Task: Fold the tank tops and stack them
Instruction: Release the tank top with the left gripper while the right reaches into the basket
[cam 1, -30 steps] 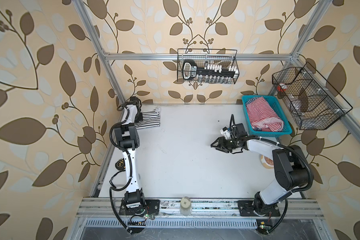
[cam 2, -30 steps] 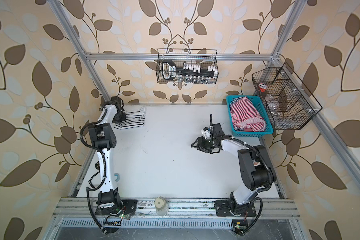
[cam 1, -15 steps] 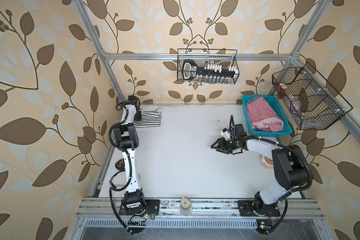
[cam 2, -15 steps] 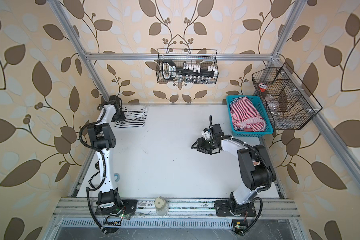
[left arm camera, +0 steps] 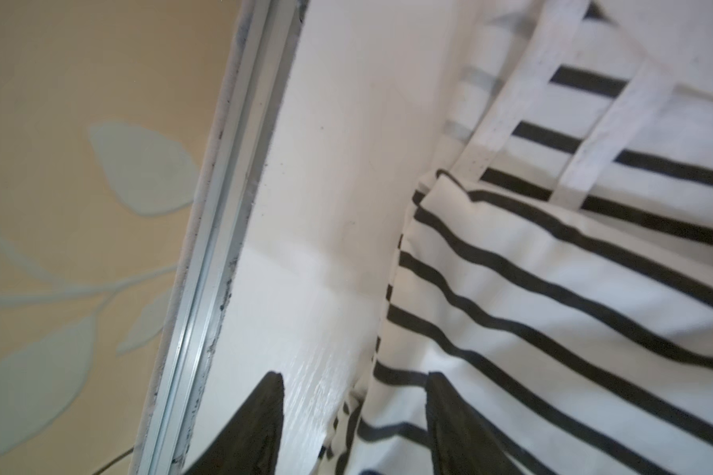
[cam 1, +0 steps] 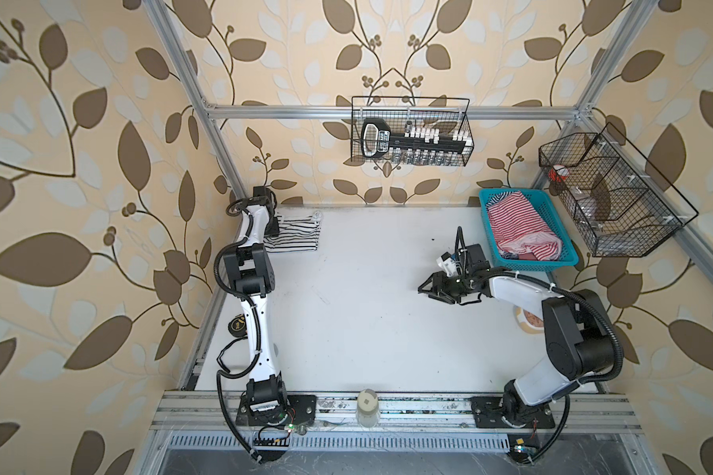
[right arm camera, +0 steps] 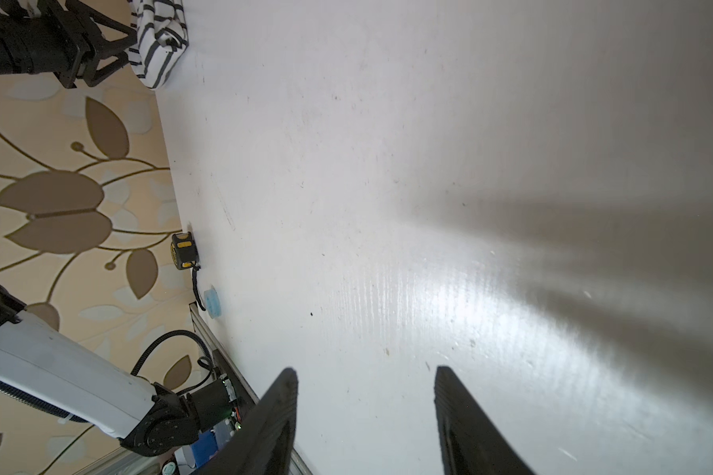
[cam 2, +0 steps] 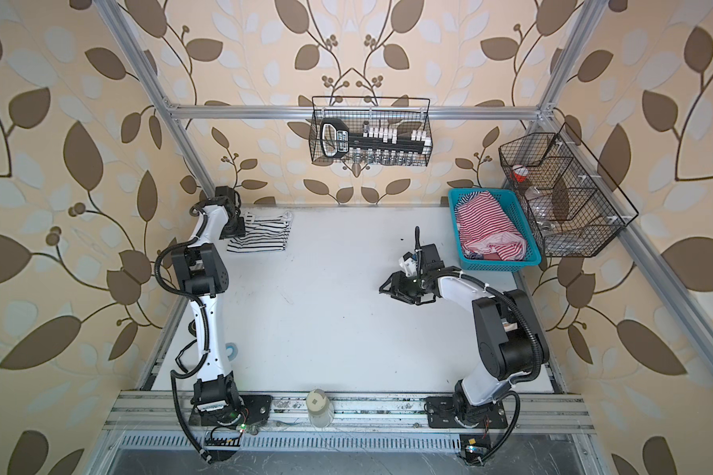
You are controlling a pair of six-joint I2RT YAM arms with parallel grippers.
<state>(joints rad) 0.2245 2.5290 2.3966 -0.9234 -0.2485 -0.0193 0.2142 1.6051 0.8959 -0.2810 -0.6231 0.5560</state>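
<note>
The black-striped tank top [cam 1: 299, 234] [cam 2: 264, 234] lies folded at the table's far left corner. My left gripper [cam 1: 273, 224] [cam 2: 234, 226] hangs over its left edge. In the left wrist view the left gripper [left arm camera: 355, 376] is open, one finger over bare table and one over the striped cloth [left arm camera: 552, 288], gripping nothing. The red-striped tank top [cam 1: 515, 228] [cam 2: 486, 230] sits crumpled in the teal basket [cam 1: 532, 265] [cam 2: 499, 265] at the far right. My right gripper [cam 1: 427, 286] [cam 2: 387, 286] [right arm camera: 366, 371] is open over bare table, holding nothing.
A tape measure [cam 1: 236, 325] [right arm camera: 184, 251] and a blue disc [cam 2: 232, 349] [right arm camera: 213, 302] lie along the table's left edge. A jar [cam 1: 367, 405] stands on the front rail. Wire baskets [cam 1: 410, 131] [cam 1: 610, 197] hang on the back and right walls. A small bowl [cam 1: 527, 320] sits by the right arm.
My left gripper has opened and let go of the black-striped tank top, which now rests on the table. The right arm has not moved.
</note>
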